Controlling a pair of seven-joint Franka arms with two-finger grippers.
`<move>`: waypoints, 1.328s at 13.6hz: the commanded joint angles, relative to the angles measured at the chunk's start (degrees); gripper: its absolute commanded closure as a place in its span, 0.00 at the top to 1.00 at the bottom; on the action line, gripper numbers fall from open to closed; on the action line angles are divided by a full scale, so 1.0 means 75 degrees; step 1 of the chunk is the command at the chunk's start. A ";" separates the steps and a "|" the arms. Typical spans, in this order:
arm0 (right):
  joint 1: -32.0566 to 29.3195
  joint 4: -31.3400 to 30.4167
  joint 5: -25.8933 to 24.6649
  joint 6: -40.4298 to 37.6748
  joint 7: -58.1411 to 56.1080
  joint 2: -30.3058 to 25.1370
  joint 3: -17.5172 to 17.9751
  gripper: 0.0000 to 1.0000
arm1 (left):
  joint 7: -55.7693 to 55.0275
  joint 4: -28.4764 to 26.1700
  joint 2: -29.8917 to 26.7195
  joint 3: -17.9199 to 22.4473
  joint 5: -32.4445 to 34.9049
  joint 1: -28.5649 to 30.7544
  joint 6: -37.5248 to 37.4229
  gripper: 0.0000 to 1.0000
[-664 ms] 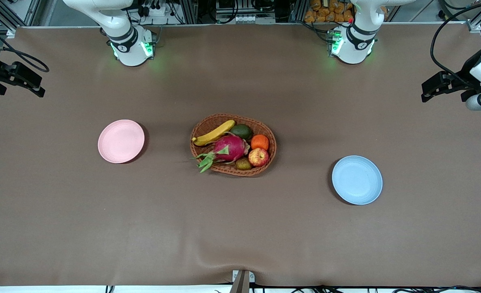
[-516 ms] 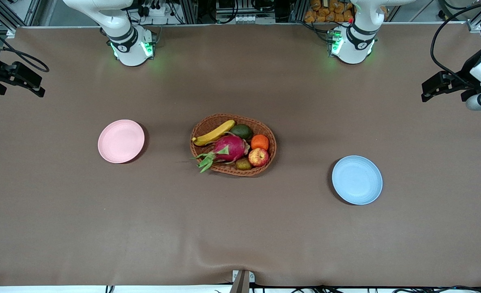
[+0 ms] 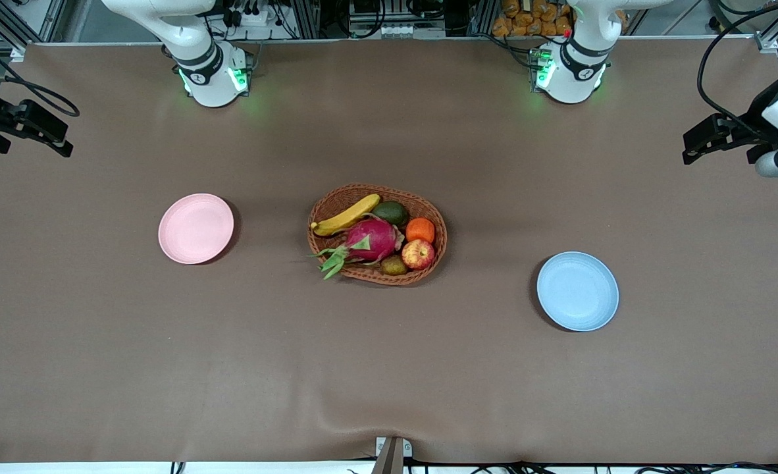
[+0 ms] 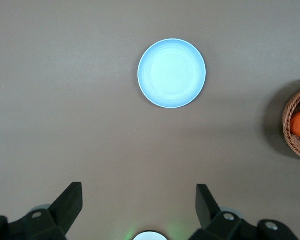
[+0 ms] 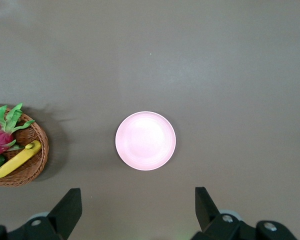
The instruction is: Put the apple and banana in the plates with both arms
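Note:
The apple (image 3: 418, 253) and the banana (image 3: 346, 215) lie in the brown wicker basket (image 3: 439, 224) at mid-table. The pink plate (image 3: 195, 228) lies toward the right arm's end and shows in the right wrist view (image 5: 145, 140), as does the banana (image 5: 17, 159). The blue plate (image 3: 577, 290) lies toward the left arm's end and shows in the left wrist view (image 4: 172, 73). Both plates are bare. My left gripper (image 3: 692, 148) (image 4: 139, 192) and my right gripper (image 3: 66, 139) (image 5: 138, 197) hang high over the table's ends, open and empty.
The basket also holds a magenta dragon fruit (image 3: 370, 240), an orange (image 3: 420, 230), a dark green avocado (image 3: 390, 212) and a small brownish fruit (image 3: 393, 265). The brown cloth has a wrinkle (image 3: 363, 421) at the edge nearest the front camera.
The left arm's hand has not moved. The fruit, the plates and the right arm have not moved.

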 commanded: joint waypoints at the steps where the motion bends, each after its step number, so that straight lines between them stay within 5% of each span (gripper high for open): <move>1: -0.0088 0.0204 -0.0086 -0.0139 -0.0049 0.0093 0.0051 1.00 | 0.0007 -0.0014 -0.0080 0.0032 -0.0078 -0.0031 -0.0108 1.00; 18: -0.0252 0.0192 -0.0086 -0.0209 -0.0096 0.0093 0.0051 1.00 | -0.0005 -0.0084 -0.0197 0.0032 -0.0125 -0.0007 -0.0319 1.00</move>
